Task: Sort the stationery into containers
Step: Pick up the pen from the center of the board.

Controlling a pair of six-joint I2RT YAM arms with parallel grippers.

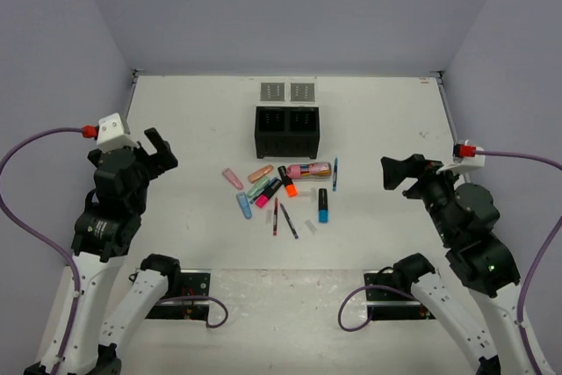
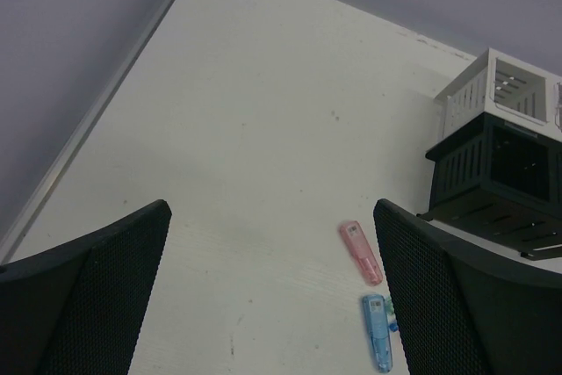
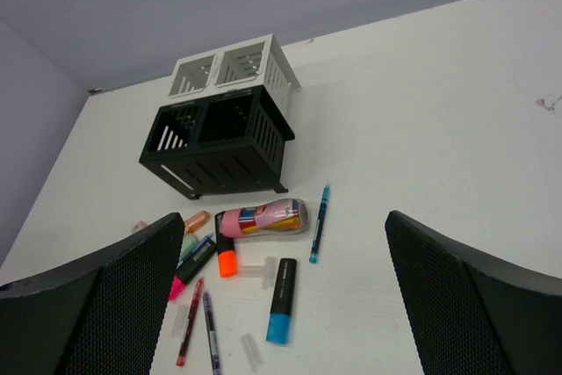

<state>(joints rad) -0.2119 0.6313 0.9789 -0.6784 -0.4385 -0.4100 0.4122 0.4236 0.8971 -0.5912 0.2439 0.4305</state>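
The stationery [image 1: 283, 191] lies in a loose pile mid-table, in front of the black two-compartment box [image 1: 287, 131]. A white two-compartment box stands behind the black one. My left gripper [image 1: 161, 150] hovers open left of the pile; its view shows a pink highlighter [image 2: 361, 252] and a blue one [image 2: 377, 331] beside the right finger. My right gripper [image 1: 390, 173] hovers open to the right. Its view shows the pink-gold tube [image 3: 263, 217], a blue pen [image 3: 319, 221], a blue-tipped highlighter [image 3: 281, 300], an orange-tipped one [image 3: 226, 252] and a red pen [image 3: 189, 322]. Neither gripper holds anything.
Grey walls close in the table [image 1: 386, 111] on the left, back and right. Small clear pieces [image 3: 251, 350] lie among the pens. The arm bases [image 1: 176, 283] [image 1: 391, 283] sit at the near edge.
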